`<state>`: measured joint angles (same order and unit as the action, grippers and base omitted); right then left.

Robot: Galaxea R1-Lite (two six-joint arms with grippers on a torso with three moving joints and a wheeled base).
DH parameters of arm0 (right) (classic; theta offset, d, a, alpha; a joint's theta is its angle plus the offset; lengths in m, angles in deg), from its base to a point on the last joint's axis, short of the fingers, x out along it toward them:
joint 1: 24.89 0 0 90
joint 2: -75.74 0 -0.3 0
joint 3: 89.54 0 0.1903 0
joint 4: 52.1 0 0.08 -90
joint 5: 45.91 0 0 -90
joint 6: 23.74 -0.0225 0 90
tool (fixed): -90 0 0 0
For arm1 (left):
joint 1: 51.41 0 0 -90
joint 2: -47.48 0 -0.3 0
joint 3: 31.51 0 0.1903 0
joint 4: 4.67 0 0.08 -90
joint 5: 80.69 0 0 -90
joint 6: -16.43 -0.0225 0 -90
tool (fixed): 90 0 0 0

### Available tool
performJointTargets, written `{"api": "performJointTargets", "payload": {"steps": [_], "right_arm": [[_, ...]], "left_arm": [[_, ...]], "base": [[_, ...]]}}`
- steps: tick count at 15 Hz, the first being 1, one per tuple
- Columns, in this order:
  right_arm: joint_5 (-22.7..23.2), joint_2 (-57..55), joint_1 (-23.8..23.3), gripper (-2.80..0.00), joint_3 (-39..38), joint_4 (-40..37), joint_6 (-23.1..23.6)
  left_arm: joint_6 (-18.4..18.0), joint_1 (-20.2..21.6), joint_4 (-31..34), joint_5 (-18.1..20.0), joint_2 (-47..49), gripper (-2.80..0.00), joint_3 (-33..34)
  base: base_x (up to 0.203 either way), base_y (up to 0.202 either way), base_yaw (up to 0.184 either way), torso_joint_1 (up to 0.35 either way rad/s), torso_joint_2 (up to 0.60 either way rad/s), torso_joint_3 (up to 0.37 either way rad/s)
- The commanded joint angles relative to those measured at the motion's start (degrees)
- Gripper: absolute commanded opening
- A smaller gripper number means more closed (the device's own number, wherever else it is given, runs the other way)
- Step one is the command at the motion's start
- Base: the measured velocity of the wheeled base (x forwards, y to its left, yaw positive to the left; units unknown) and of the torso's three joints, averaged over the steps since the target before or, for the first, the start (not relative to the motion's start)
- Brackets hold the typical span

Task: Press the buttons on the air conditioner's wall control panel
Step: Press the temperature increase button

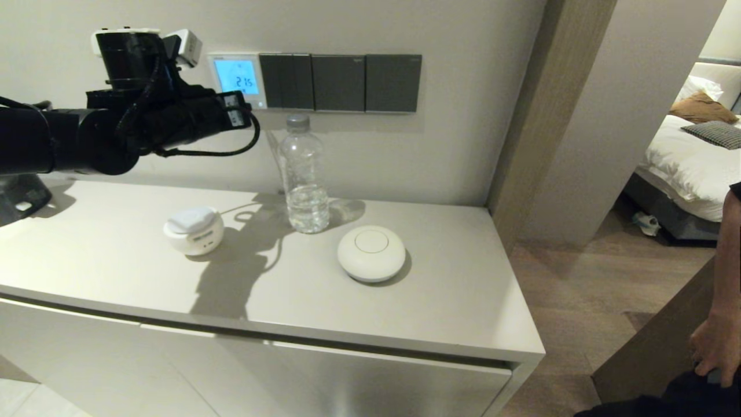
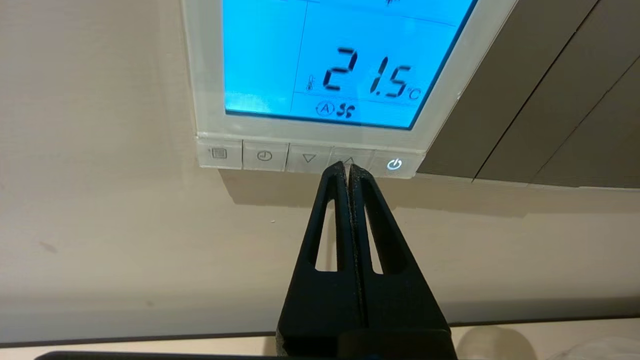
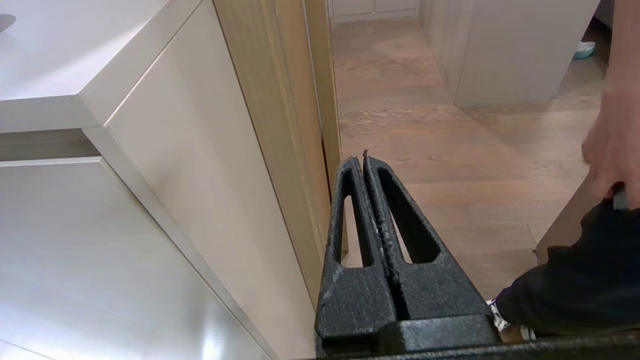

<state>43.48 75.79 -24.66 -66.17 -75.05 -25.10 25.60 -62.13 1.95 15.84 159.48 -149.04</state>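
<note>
At the panel (image 2: pixel 320 75), the left gripper (image 2: pixel 348 167) (fingers pressed together) is set on the up key (image 2: pixel 348 160); slight drift could trip the power key (image 2: pixel 394 164).

The air conditioner's wall control panel (image 2: pixel 320 75) shows 21.5 °C in dark digits on its lit blue screen, with a thermometer sign beside the digits; beneath them, a circled A and a fan sign; the buttons (image 2: pixel 310 159) carry a list sign, a clock, a down triangle, an up triangle partly hidden, and a lit power sign; the small white jar (image 1: pixel 194 230) bears print too small to read.
</note>
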Motion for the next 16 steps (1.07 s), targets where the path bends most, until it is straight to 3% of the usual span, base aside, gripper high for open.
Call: {"api": "performJointTargets", "payload": {"steps": [1,16], "right_arm": [[0.0,0.0,0.0,-2.8,-0.2,0.0,0.0],[0.0,0.0,0.0,-2.8,-0.2,0.0,0.0]], "left_arm": [[0.1,0.0,0.0,0.1,0.5,-2.8,-0.1],[0.1,0.0,-0.1,0.1,-2.7,-2.8,2.2]], "base": [[0.0,0.0,0.0,0.0,0.0,0.0],[0.0,0.0,0.0,0.0,0.0,0.0]]}}
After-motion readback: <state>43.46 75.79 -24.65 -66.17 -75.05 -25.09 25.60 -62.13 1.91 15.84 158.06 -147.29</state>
